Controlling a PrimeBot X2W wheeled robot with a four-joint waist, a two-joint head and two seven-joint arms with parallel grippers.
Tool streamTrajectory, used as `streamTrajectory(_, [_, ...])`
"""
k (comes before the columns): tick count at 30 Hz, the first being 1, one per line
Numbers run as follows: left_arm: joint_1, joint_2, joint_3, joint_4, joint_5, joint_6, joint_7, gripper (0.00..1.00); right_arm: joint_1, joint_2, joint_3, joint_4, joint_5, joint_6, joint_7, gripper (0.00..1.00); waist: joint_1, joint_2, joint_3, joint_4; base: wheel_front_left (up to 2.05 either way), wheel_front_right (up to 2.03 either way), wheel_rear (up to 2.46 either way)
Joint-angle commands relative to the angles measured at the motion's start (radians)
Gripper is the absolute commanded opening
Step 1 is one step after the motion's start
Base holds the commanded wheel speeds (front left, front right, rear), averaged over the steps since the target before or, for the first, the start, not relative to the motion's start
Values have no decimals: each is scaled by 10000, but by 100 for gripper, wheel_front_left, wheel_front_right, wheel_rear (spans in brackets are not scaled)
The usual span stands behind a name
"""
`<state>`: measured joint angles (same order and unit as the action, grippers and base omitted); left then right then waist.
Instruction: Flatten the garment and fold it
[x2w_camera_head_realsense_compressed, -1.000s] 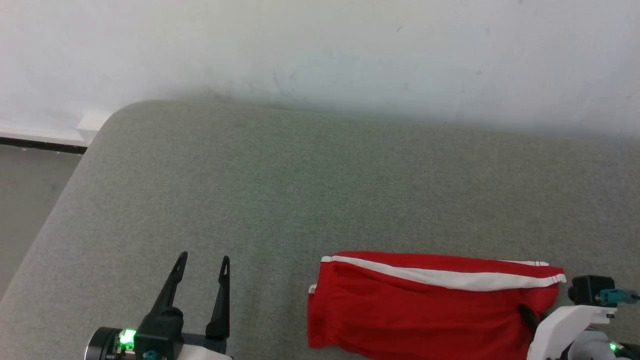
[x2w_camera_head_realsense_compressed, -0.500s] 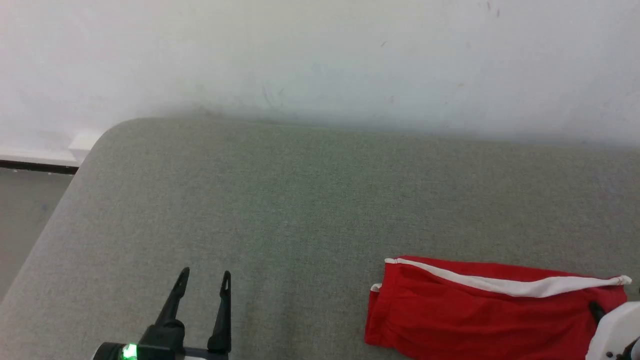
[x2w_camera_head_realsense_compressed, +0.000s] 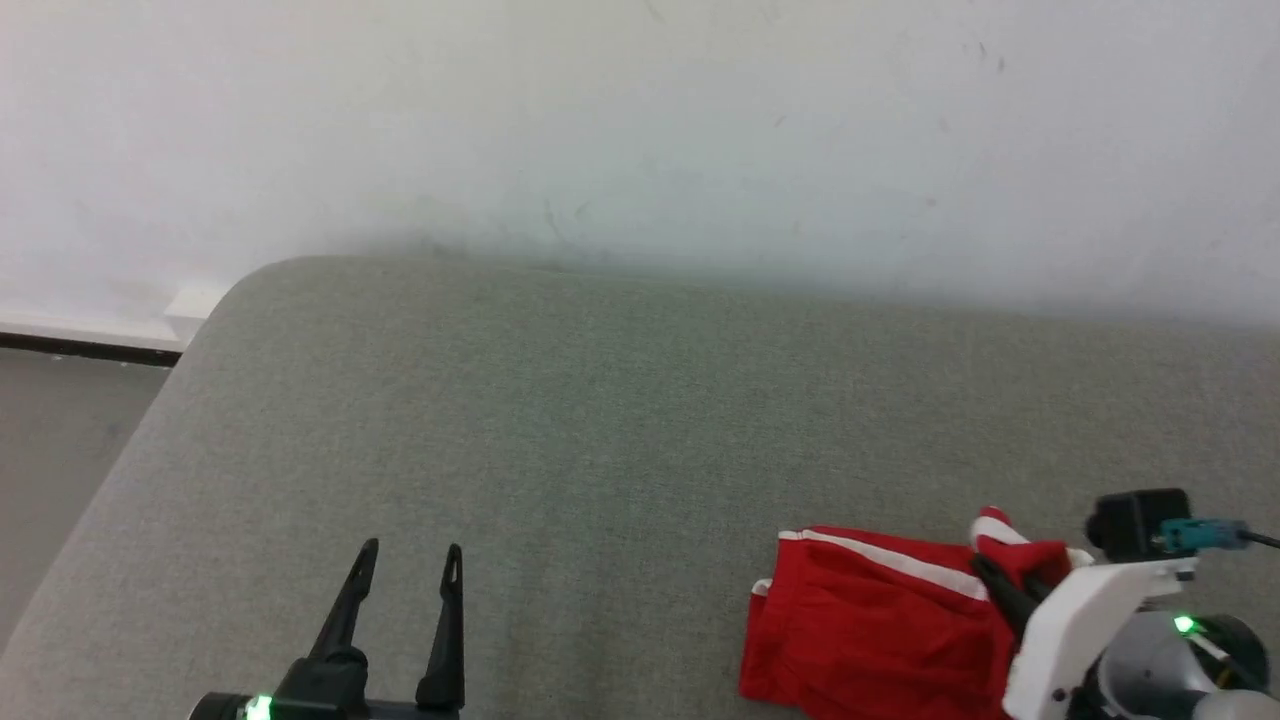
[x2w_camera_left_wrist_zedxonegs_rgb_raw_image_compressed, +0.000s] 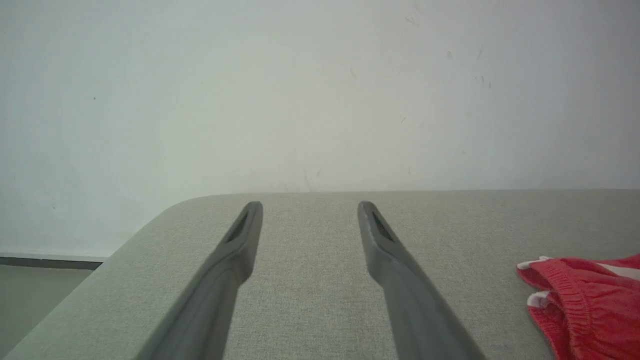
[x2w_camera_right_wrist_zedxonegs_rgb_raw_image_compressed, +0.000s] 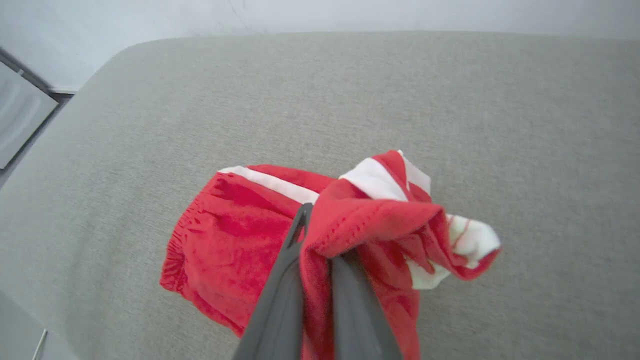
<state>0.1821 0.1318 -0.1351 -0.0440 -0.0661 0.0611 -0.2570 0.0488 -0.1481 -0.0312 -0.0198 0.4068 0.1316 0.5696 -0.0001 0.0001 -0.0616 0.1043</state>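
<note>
The red shorts lie toward the near right of the grey cushion, long side running left to right, their right end pinched up in the right gripper. The left gripper hovers spread and empty, well to their left.

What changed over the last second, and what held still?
The right gripper, jaws shut throughout on the hem end of the shorts, lifted that end and carried it left, toward the waistband. The shorts now lie bunched and shorter, no longer spread flat. The head camera shifted too. Unchanged: the left gripper, open and idle over the cushion; the waistband resting on it.
</note>
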Motion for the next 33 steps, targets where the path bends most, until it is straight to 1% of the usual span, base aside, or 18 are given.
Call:
streamTrajectory(1, [154, 4, 87, 5, 7, -116, -47, 100, 47, 221, 303, -267, 102, -9, 101, 0, 1, -1, -61, 223, 0, 0, 0])
streamTrajectory(4, [183, 4, 174, -21, 40, -181, -47, 100, -80, 489, 800, -381, 188, -9, 201, 0, 1, -1, -41, 415, 0, 0, 0])
streamTrajectory(7, [133, 7, 231, -22, 70, -269, -47, 100, -324, 638, 1265, -185, 122, -9, 126, 0, 1, -1, 32, 610, 0, 0, 0])
streamTrajectory(8, [133, 7, 231, -22, 70, -269, -47, 100, -324, 638, 1265, -185, 122, -9, 126, 0, 1, -1, 32, 610, 0, 0, 0])
streamTrajectory(13, [44, -45, 220, 35, 146, -379, -47, 100, -834, 779, 1824, 766, -163, -9, -338, 0, 1, -1, 183, 896, 0, 0, 0])
streamTrajectory(16, [5, -74, 226, 92, 178, -418, -47, 100, -1178, 737, 2240, 1526, -560, -9, -611, 0, 1, -1, 279, 1006, 0, 0, 0])
streamTrajectory(17, [-9, -82, 230, 114, 185, -431, -47, 100, -1310, 738, 2400, 1738, -628, -9, -759, 31, 1, -1, 313, 1041, 0, 0, 0])
streamTrajectory(18, [-29, -91, 228, 134, 194, -449, -47, 100, -1421, 747, 2539, 1946, -641, -9, -902, 100, 1, -1, 332, 1077, 0, 0, 0])
streamTrajectory(24, [-74, -119, 289, 259, 219, -506, -47, 100, -2004, 369, 4205, 2801, -1033, -9, -1478, 100, 1, -1, 342, 1137, 0, 0, 0])
streamTrajectory(29, [-68, -132, 358, 406, 220, -546, -47, 100, -2442, 84, 5479, 3291, -943, -9, -1813, 100, 1, -1, 232, 1019, 0, 0, 0])
streamTrajectory(33, [-41, -150, 396, 459, 231, -564, -47, 100, -2778, -50, 5901, 3381, -584, -9, -2183, 100, 1, -1, 77, 822, 0, 0, 0])
